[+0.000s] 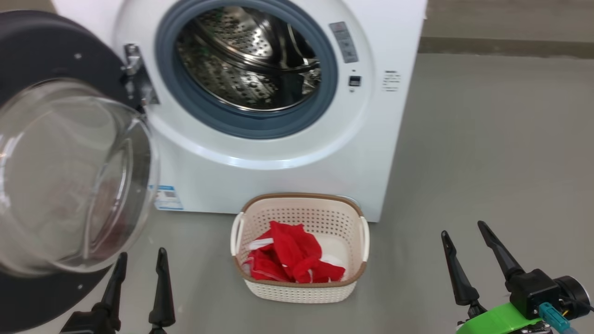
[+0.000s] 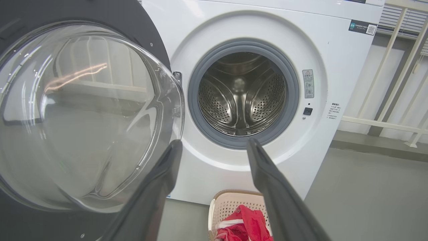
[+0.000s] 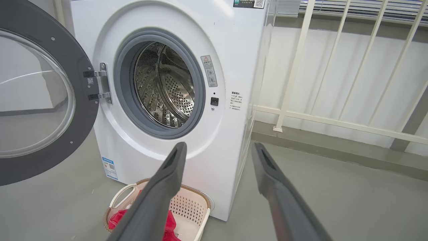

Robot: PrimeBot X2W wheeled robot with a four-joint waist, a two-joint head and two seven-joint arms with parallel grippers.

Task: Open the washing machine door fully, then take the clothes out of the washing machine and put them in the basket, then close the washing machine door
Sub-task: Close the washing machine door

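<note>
Washing machine door (image 1: 60, 153) hangs swung wide at the left, its glass bowl just beyond the left tool (image 1: 142, 254), the nearer one, fingers spread and empty. The right tool (image 1: 462, 229), equally spread and empty, sits well apart at right. Red clothes (image 1: 287, 255) lie in the basket (image 1: 297, 197) before the washing machine (image 1: 287, 176); closing likely means pushing the door rightward.

A smooth grey floor (image 1: 487, 153) is carrying everything here. The white washing machine (image 1: 287, 181) is standing directly on it. A small cream basket (image 1: 300, 291) is sitting on the floor just in front of the machine's lower front, toward its right corner. A darker strip (image 1: 506, 46) is running along the floor's far edge, right of the machine.
</note>
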